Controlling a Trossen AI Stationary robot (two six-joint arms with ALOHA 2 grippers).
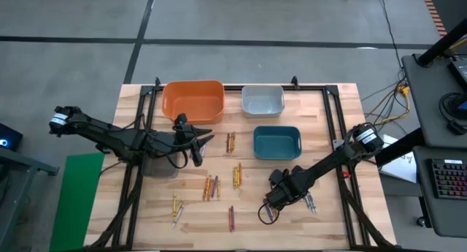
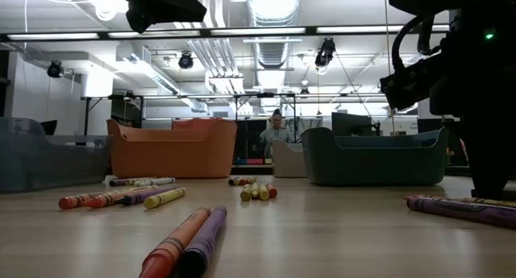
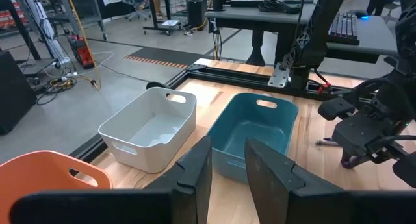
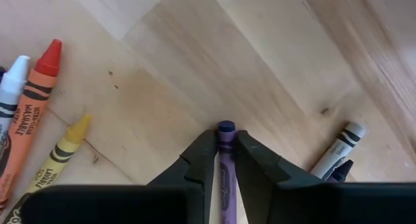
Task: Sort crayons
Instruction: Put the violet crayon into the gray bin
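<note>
Four bins are sitting on the worktop (image 1: 321,186) — one orange bin (image 1: 193,100), one white bin (image 1: 263,100), one teal bin (image 1: 277,142), one grey see-through bin — and two arms are working.

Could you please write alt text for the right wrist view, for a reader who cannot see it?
The right gripper is shut on a purple crayon held between its two dark fingers above the wooden table. An orange crayon and a yellow crayon lie to one side, a grey crayon to the other.
</note>
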